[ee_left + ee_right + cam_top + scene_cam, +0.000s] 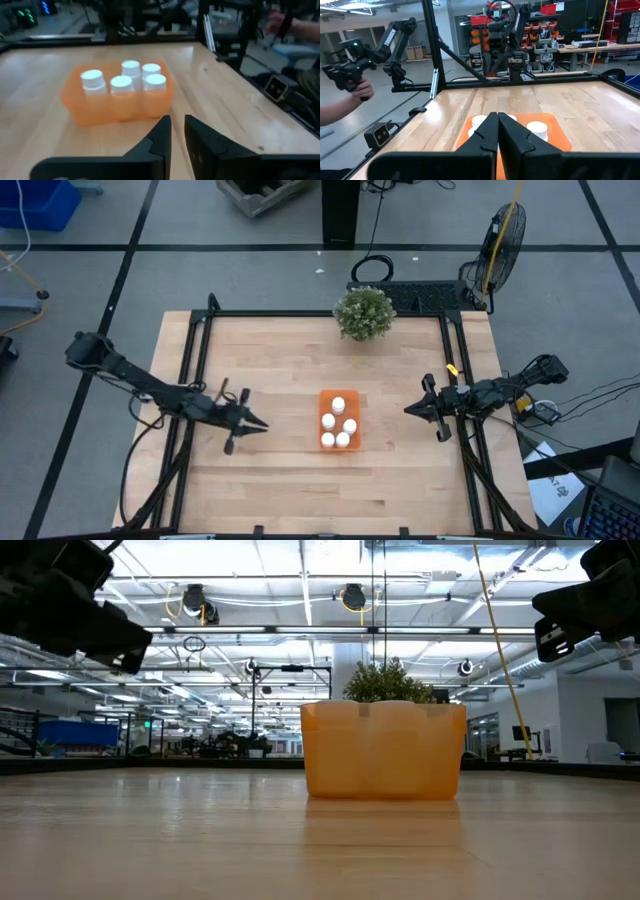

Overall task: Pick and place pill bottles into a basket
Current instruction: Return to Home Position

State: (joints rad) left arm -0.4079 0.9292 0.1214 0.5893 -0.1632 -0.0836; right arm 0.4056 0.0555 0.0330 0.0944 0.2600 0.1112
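Observation:
The orange tray (338,420) lies flat on the wooden table, right of its middle. Several white-capped pill bottles (339,425) stand upright inside it; they also show in the left wrist view (121,84). My left gripper (262,426) hovers to the tray's left, pointing at it, its fingers (162,132) a narrow gap apart and empty. My right gripper (408,410) hovers to the tray's right, pointing at it, shut and empty. In the right wrist view the shut fingers (490,131) hide part of the tray (559,136).
A round green potted plant (364,311) stands at the table's far edge, behind the tray. Black frame rails (197,350) run along the table's left and right sides. A person's hand (357,92) holding a controller shows beyond the table.

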